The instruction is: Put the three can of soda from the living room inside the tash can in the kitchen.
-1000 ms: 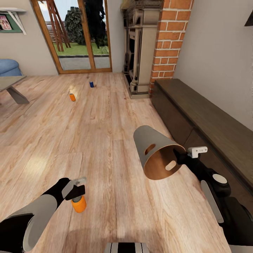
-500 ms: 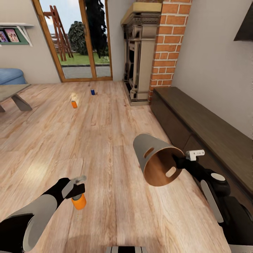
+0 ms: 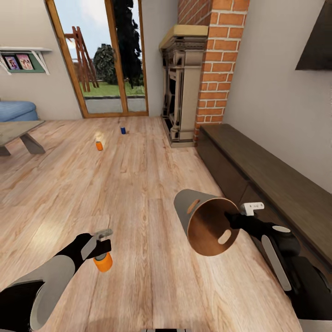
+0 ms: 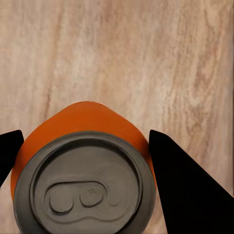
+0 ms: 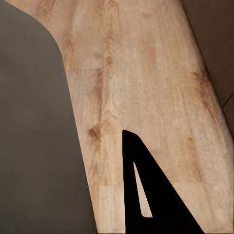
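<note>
Left arm (image 3: 44, 283): glossy black shell with a long pale grey panel, narrowing to a black wrist and a left gripper (image 3: 103, 243) with black fingers. Right arm (image 3: 286, 258): black housing, a slim grey strip, a round grey cap and a small white bracket near the right gripper (image 3: 230, 216). Fingers (image 4: 187, 190) appear as plain black wedges.

Bright, even daylight; soft shadows

Orange can (image 3: 103, 262) upright, held off floor; orange can (image 3: 99, 145), blue can (image 3: 123, 130) upright on floor.
</note>
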{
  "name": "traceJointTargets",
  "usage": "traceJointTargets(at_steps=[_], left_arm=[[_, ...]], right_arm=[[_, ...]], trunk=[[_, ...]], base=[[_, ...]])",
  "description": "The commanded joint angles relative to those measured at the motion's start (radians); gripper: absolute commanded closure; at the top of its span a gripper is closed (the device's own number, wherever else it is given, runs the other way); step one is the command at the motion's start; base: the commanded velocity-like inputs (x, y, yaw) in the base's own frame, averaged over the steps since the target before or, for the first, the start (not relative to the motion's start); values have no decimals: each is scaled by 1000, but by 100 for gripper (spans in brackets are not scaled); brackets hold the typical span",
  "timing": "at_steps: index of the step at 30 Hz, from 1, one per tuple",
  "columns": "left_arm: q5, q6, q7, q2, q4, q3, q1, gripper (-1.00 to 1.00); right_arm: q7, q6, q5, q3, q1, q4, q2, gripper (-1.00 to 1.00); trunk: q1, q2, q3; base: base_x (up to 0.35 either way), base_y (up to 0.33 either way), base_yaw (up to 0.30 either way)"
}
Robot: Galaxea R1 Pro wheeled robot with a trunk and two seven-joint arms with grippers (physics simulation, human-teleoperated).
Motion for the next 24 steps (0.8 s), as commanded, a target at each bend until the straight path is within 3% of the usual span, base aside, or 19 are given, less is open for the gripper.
traceJointTargets(at_steps=[1, 7, 10, 16, 20, 24], left_arm=[[-3, -1, -1, 0, 0, 0, 0, 100], [-3, -34, -1, 0, -5, 0, 14, 100], [-3, -43, -4, 1, -9, 0, 19, 100], [-3, -60, -8, 1, -26, 0, 20, 100], [-3, -91, -12, 2, -39, -3, 20, 100], [-3, -91, -13, 2, -89, -4, 20, 100]], right_arm=[[0, 9, -13, 1, -1, -1, 0, 100], [-1, 82, -12, 4, -22, 1, -1, 100], [-3, 168, -12, 3, -40, 9, -2, 100], [-5, 216, -11, 5, -83, 97, -6, 100], [-4, 300, -10, 8, -113, 110, -12, 100], [-3, 302, -10, 8, -133, 116, -14, 100]], trunk=[[0, 0, 4], [-3, 2, 27], [-5, 2, 39], [-7, 4, 62], [-9, 5, 78], [-11, 6, 93]], base=[[0, 0, 0], [0, 0, 0], [0, 0, 0], [0, 0, 0], [0, 0, 0], [0, 0, 0]])
